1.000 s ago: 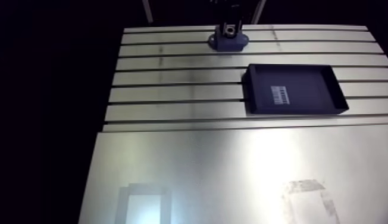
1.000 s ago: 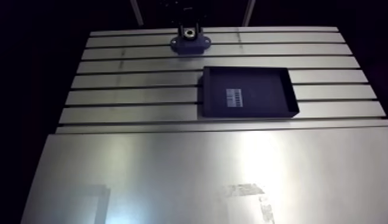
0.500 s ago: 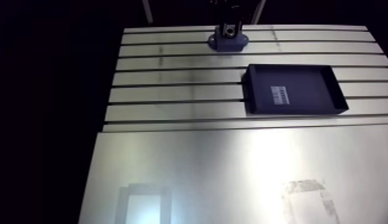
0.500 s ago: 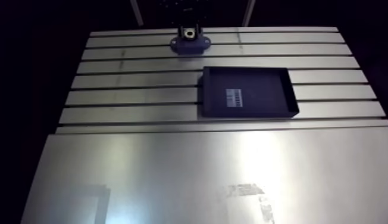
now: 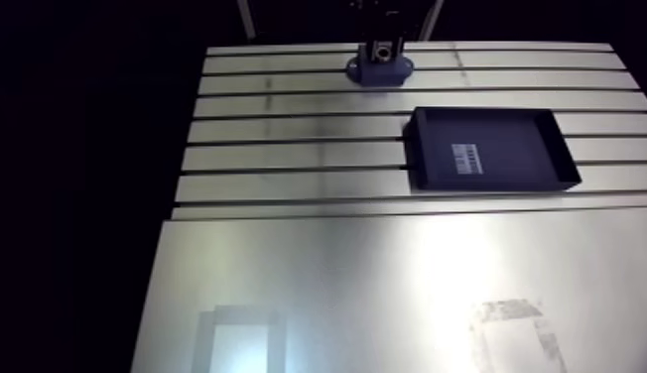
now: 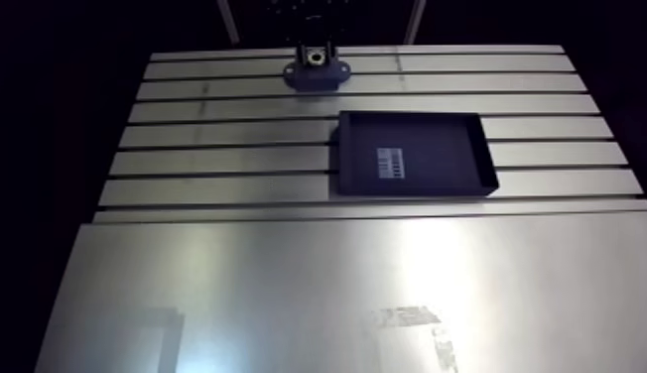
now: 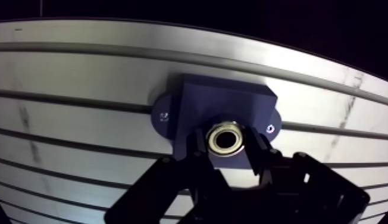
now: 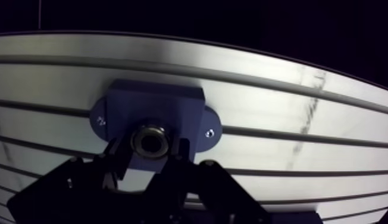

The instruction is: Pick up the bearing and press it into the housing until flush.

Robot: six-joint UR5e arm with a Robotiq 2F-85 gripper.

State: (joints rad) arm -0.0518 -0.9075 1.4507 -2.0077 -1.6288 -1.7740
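**A:** What's on the slotted table [image 5: 288,129]?

**B:** There's a black tray [image 5: 561,159] on the right with just a white barcode label [image 5: 467,159] in it. The dark blue housing [image 7: 226,101] sits at the far edge.

**A:** And the bearing [image 7: 227,138]?

**B:** It's on top of the housing, right at its bore. The gripper [image 7: 227,144] has its fingers [image 7: 199,146] pinching it from both sides.

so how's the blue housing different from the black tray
The housing is a blue flanged block, the tray black, wider and shallow. The housing sits under the gripper, shut on the bearing; the tray lies apart, nearer the camera. Both rest on the slotted table.
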